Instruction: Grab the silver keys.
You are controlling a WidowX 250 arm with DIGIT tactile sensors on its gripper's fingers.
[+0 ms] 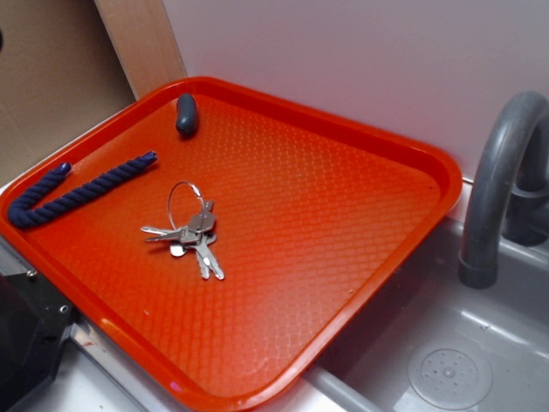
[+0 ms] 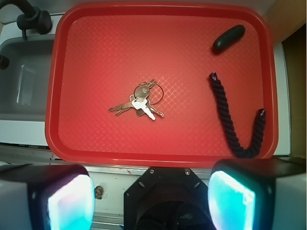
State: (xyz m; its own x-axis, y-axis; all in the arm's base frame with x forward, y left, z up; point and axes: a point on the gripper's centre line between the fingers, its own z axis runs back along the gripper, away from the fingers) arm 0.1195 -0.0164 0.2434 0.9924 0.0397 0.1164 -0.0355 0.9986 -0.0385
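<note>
My two pale, glowing fingers (image 2: 69,203) sit at the near edge of the wrist view, spread wide apart w/ nothing between them, well short of the red plastic tray (image 2: 158,158) w/ its waffle-textured floor.

The small bunch of shiny silver metal keys on a thin wire ring (image 2: 140,103) lies flat about mid-tray, apart from everything else. My read: light, hard, rigid metal pieces but loosely joined, so the bunch will flop and dangle once lifted. Smooth and thin, lying flush on the floor, so prob slippery and easy to skate off. Best bet imo is closing across the overlapped heads where the keys stack thickest, near the ring, not on the splayed blade tips or the bare wire loop.

Right of the keys, a dark blue twisted rope bent in a hook shape (image 2: 230,127). Farther back on the right, a small dark grey oval lump (image 2: 228,38). Far left, beyond the tray, a grey sink basin (image 2: 21,81) w/ a dark grey curved faucet (image 1: 497,180).

No brands, labels or readable writing anywhere; key stamps too small to tell.
</note>
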